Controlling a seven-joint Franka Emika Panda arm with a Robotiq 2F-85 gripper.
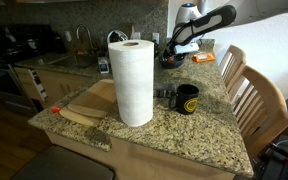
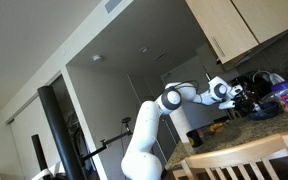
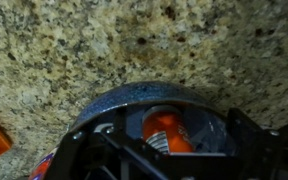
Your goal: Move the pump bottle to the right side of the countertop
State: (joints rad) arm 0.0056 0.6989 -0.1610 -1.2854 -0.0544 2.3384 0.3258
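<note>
Granite counter (image 1: 204, 132) in a home kitchen. Reaches down at its far end into a dark blue bowl (image 3: 134, 95), jaws wide and empty. Well apart from the gripper (image 1: 172, 48), across the counter: pump bottle (image 1: 107, 66), probably that pale upright shape half hidden behind the paper-towel roll (image 1: 134, 85).

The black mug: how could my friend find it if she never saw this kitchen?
Find the speckled granite countertop, then the tall white paper-towel roll standing on it. Beside the roll, toward the wooden chairs, sits the black mug. It is short and dark, while the roll is tall and white.
</note>
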